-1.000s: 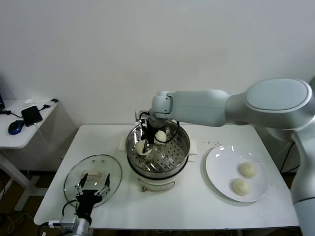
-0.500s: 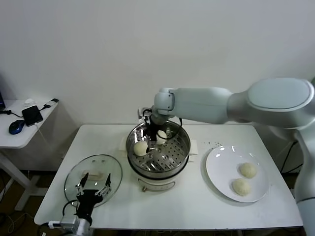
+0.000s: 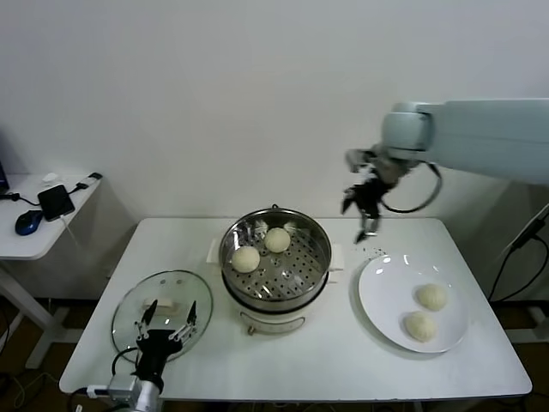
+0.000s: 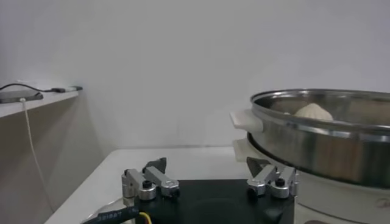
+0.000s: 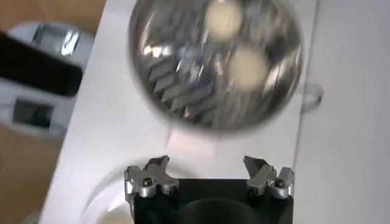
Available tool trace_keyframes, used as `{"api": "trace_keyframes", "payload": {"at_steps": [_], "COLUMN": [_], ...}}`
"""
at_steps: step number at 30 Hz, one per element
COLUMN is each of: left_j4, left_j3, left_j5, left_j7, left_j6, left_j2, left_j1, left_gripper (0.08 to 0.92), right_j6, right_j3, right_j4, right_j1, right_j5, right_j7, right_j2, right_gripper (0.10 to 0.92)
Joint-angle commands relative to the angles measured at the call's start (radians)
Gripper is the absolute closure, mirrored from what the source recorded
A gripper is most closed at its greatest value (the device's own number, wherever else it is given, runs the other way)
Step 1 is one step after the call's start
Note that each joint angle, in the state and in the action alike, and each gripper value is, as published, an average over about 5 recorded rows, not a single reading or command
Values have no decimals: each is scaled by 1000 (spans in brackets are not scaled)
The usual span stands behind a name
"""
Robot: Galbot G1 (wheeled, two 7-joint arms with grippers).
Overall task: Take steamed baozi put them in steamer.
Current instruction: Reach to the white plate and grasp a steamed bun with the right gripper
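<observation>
We see the white rectangular table point(image 3: 300, 360) carrying everything within easy reach of both arms. At its centre stands the round shiny stainless-steel steamer point(image 3: 276, 262) with its perforated tray, lid off so buns can be dropped straight in. To the right lies the flat white plate point(image 3: 382, 296), the supply point, and at near left the round glass lid point(image 3: 163, 302) is parked out of the way. Our right gripper point(image 3: 364, 209) hangs high between steamer and plate, jaws spread wide and holding nothing, which we judge suits a reach towards the plate. Our left gripper point(image 3: 159, 336) waits low over the lid, jaws also wide apart and empty. Of the four pleated, cream-white steamed baozi, two point(image 3: 246, 258) point(image 3: 277, 239) sit on the tray's left and far sides, apart, and two point(image 3: 431, 296) point(image 3: 419, 325) rest on the plate.
</observation>
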Motion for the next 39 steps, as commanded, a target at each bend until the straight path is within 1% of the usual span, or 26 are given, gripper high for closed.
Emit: {"api": "trace_keyframes", "payload": {"at_steps": [1,5,8,18,28,39], "left_j4": [1,3,5,13,25,31], "left_j3": [-3,-6,-4,-3,-7,-6], "left_j5": [5,9,16,26,23,19], "left_j7": [-1,-1,-2,-3,-2,0], "left_j6": [-1,-1,-2,-3,-2,3], "left_j2": [-6,-14,-19,-27,-26,-21], "left_j1": [2,4,7,11,8,2], "left_gripper": [177,177,177,177,177,177], "right_j6": [-16,-39,-49,-70,-80,-90], "right_j3": [-219,-85,40,311,415,430], "right_j4": [176,139,98,-20,-86,-89], "right_j1": [28,-177,-313,-628,-729,-745], "right_j5": [-254,-309,-342,-387,-412,-408], "right_j7": [53,101,119,165,177,162], "right_j2": [-380,-442,-457,-413,-356,-333], "right_gripper": [203,203,203,203,203,203]}}
